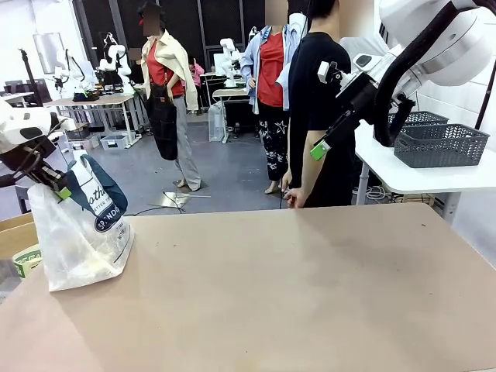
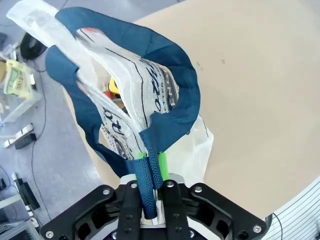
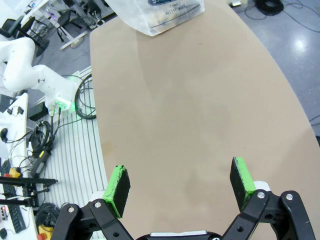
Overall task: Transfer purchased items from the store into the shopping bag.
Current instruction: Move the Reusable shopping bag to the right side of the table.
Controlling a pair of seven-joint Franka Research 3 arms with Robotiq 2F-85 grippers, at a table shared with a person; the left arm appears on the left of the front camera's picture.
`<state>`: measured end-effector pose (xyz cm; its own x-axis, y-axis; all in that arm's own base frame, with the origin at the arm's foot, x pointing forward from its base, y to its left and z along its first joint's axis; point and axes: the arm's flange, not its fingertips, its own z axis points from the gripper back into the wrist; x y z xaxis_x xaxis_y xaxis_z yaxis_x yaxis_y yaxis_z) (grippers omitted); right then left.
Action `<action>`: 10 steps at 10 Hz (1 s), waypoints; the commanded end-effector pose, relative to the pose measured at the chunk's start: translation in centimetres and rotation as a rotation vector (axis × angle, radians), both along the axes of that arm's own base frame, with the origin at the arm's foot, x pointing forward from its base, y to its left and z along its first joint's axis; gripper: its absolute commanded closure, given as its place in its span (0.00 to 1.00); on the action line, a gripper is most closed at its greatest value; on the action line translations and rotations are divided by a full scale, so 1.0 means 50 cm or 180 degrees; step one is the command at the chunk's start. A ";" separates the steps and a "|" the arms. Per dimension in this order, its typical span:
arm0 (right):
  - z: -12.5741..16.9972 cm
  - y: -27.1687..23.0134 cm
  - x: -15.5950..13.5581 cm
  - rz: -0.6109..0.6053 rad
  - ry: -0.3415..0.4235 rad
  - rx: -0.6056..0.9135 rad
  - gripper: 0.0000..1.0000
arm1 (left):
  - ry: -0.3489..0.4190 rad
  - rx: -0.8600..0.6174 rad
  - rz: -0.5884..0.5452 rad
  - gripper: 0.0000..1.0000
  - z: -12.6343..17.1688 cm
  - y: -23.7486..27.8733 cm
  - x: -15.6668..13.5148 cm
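Note:
The shopping bag (image 1: 81, 240), translucent white with navy straps and a round logo, stands at the table's left edge. My left gripper (image 1: 58, 190) is above it, shut on a navy strap (image 2: 150, 150) between its green pads (image 2: 141, 157). Yellow and red purchased items (image 2: 112, 90) show through the bag's open mouth. My right gripper (image 1: 322, 147) hangs high over the table's far right, open and holding nothing (image 3: 182, 182). The bag's base (image 3: 155, 12) lies far ahead of it. The store, a dark grey lattice basket (image 1: 442, 146), stands on a white side table at the right.
A person in a black shirt (image 1: 318, 116) stands at the table's far edge, one hand (image 1: 293, 198) low by it. A brown cardboard box (image 1: 12, 232) and a green-and-cream packet sit left of the bag. The tabletop (image 1: 294, 287) is bare brown.

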<state>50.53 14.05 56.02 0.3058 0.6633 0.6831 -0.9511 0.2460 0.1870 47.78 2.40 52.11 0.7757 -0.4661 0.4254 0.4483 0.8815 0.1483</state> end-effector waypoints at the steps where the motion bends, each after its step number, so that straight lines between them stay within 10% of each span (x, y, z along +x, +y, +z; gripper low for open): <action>1: -0.001 0.003 -0.001 -0.0038 -0.0023 -0.0014 0.00 | 0.0029 -0.0026 0.0027 0.49 -0.002 0.000 0.005; 4: -0.001 0.003 -0.001 -0.0038 -0.0023 -0.0014 0.00 | 0.0093 -0.0093 0.0055 0.00 -0.001 0.000 0.013; 10: -0.001 0.003 -0.001 -0.0038 -0.0023 -0.0014 0.00 | 0.0317 -0.0183 0.0086 0.00 0.039 -0.013 0.010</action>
<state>50.53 14.05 56.02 0.3058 0.6632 0.6831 -0.9511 0.2460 0.1870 48.16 1.93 53.23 0.8313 -0.4108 0.3744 0.4168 0.9064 0.0690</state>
